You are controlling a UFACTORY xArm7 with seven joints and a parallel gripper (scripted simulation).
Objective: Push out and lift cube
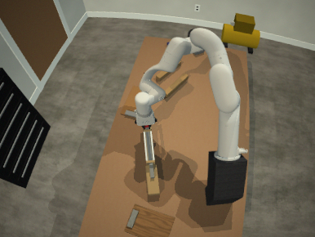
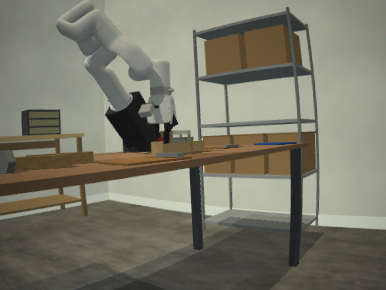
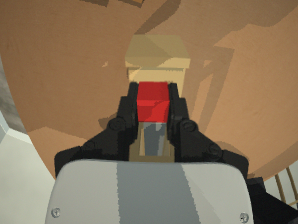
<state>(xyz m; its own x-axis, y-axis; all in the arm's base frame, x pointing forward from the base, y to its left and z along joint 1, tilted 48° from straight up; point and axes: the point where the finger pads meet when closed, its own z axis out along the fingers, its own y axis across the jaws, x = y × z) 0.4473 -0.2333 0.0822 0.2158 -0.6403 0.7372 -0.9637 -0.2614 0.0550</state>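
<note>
My gripper is shut on the red cube, with one black finger on each side of it. It holds the cube a little above the table, just past the far end of the channel. In the wrist view a tan ledge piece lies right under and ahead of the cube. In the exterior view the cube shows only as a small red speck under the hand. How high it is I cannot tell exactly.
A wooden block with a grey stick lies at the channel's near end. A wooden board with a grey strip lies at the table's front. Wooden bars lie further back. A grey slab lies left of the hand.
</note>
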